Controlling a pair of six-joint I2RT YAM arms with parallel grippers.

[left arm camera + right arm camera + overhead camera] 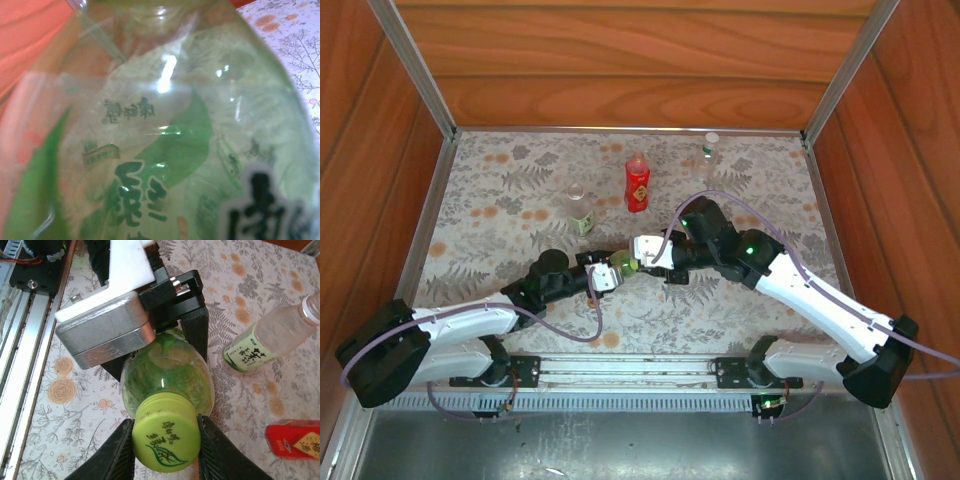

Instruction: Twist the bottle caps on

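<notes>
The green bottle [167,375] is held tilted above the table, cap end higher, between the two arms. My left gripper [610,275] is shut on its body, its black fingers [196,327] on either side of the bottle. The bottle's green label [165,150] sits close in front of the left wrist camera. A yellow-green cap [166,439] sits on the bottle's neck, and my right gripper [166,441] is shut on it, both pads against its sides. From above, the right gripper [638,255] meets the green bottle [627,266] at the table's middle.
A red bottle [637,183] with a yellow mark stands behind the grippers. The clear bottle with a green label [580,212] stands to its left, and another clear bottle [709,158] stands at the back right. Wooden walls enclose the floral table [500,200].
</notes>
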